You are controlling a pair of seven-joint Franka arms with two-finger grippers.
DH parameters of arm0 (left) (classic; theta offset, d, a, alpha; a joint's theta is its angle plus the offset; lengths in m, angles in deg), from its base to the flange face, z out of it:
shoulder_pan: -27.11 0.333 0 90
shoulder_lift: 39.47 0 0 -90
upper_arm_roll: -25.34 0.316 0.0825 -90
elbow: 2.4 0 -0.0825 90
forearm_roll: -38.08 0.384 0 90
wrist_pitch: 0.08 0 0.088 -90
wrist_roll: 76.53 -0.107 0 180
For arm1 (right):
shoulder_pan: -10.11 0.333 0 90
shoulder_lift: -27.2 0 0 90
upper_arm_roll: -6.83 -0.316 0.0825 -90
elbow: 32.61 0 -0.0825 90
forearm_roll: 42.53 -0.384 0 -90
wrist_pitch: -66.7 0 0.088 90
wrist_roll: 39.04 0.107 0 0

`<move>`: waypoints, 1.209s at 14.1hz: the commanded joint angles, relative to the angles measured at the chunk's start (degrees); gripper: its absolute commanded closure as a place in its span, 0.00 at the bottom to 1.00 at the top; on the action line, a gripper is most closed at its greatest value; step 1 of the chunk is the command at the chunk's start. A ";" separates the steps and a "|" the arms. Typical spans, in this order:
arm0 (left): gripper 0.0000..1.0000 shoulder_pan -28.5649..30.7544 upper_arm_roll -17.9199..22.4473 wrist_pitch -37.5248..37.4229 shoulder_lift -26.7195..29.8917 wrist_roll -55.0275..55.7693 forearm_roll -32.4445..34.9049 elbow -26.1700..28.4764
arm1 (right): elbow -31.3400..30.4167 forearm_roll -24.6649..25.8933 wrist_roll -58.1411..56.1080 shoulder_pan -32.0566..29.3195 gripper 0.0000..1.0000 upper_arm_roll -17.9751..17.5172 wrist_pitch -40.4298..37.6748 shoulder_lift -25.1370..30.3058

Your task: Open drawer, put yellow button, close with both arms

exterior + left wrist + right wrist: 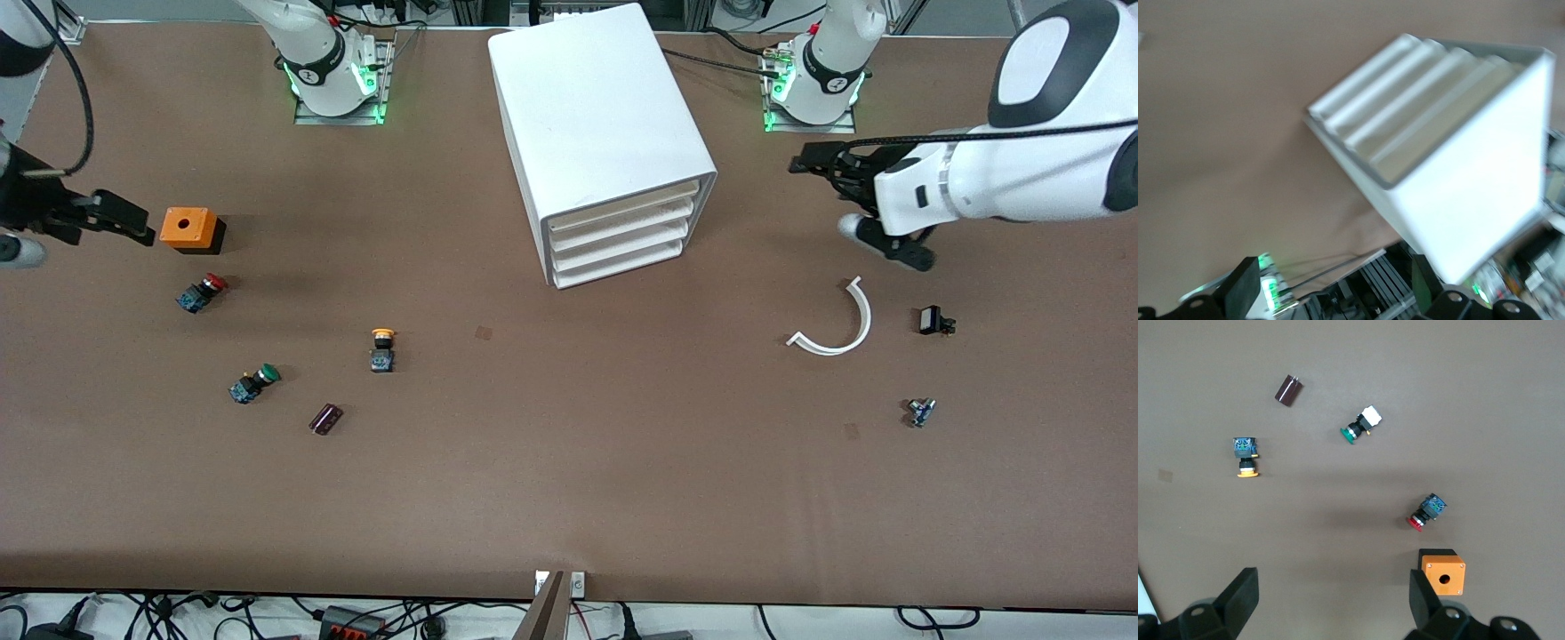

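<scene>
The white cabinet (596,116) stands at the middle of the table near the bases, with several shallow white drawers (620,238) all pushed in. The yellow button (382,348) lies on the table, nearer to the front camera than the cabinet, toward the right arm's end. It also shows in the right wrist view (1246,456). My left gripper (806,164) is open and empty, in the air beside the cabinet; its wrist view shows the drawers (1405,100) and the gripper (1333,283). My right gripper (133,224) is open and empty beside an orange box (189,228); it also shows in its wrist view (1331,593).
A red-capped button (202,292), a green-capped button (253,382) and a dark purple cylinder (325,419) lie near the yellow one. A white curved strip (840,324), a small black part (933,320) and a small blue part (920,412) lie toward the left arm's end.
</scene>
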 commanded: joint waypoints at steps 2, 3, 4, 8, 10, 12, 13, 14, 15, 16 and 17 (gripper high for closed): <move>0.00 0.75 0.17 -3.27 -9.54 -15.81 -13.00 -0.83 | 0.05 -0.16 -0.63 2.40 0.00 -0.31 2.94 -4.56; 0.00 0.66 0.17 -2.92 -12.01 -19.14 -16.34 -0.92 | -0.04 -0.16 -0.54 3.37 0.00 -0.31 4.00 -6.14; 0.00 0.83 0.17 -2.66 -14.29 -21.01 -19.94 -0.75 | 0.05 -0.16 -0.37 4.43 0.00 -0.31 4.79 -7.90; 0.03 1.01 0.26 0.06 -22.21 -30.31 -29.89 0.04 | 0.05 -0.25 0.25 8.65 0.00 -0.31 9.62 -14.05; 0.07 0.40 0.26 2.69 -23.37 -33.93 -32.62 2.41 | 0.05 -0.95 0.42 9.97 0.00 -0.31 12.78 -17.30; 0.10 -0.65 -0.09 5.07 -23.54 -35.35 -34.56 5.83 | 0.14 -2.97 1.12 10.93 0.00 -0.31 16.29 -20.47; 0.10 -1.18 -0.18 5.78 -23.63 -35.35 -34.83 6.98 | 0.14 -3.50 1.91 11.81 0.00 -0.31 18.84 -22.14; 0.10 -1.71 -0.18 6.65 -23.72 -35.35 -35.09 7.16 | 0.14 -3.59 2.96 12.78 0.00 -0.31 21.12 -23.89; 0.11 -2.15 -0.27 7.10 -23.72 -35.35 -35.10 7.25 | 0.14 -3.59 3.93 13.74 0.00 -0.31 23.15 -25.39; 0.12 -2.59 -0.27 7.10 -23.98 -35.44 -35.10 7.43 | 0.14 -3.59 4.81 14.71 0.00 -0.31 24.82 -26.62; 0.12 -3.29 -0.27 7.10 -23.90 -35.70 -35.10 8.56 | 0.14 -3.59 5.69 15.33 0.00 -0.31 25.88 -27.94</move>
